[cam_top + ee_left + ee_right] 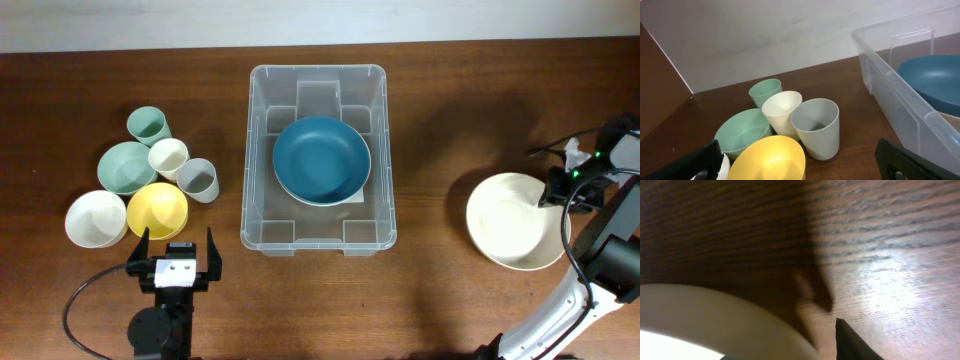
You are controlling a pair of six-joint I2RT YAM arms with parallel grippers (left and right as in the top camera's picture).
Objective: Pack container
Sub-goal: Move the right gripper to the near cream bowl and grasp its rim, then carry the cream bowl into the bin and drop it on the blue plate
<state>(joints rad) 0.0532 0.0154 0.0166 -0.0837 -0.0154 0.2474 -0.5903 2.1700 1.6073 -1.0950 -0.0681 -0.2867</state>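
Note:
The clear container stands mid-table with a blue bowl inside it; both also show in the left wrist view, the container and the blue bowl. My left gripper is open and empty just in front of a yellow bowl, which shows low in the left part of the space between its fingers in the left wrist view. My right gripper is at the right rim of a large cream bowl. In the right wrist view one finger stands just outside the bowl wall with a small gap; the other finger is hidden.
Left of the container sit a white bowl, a green bowl, a green cup, a cream cup and a grey cup. Cables run by the right arm.

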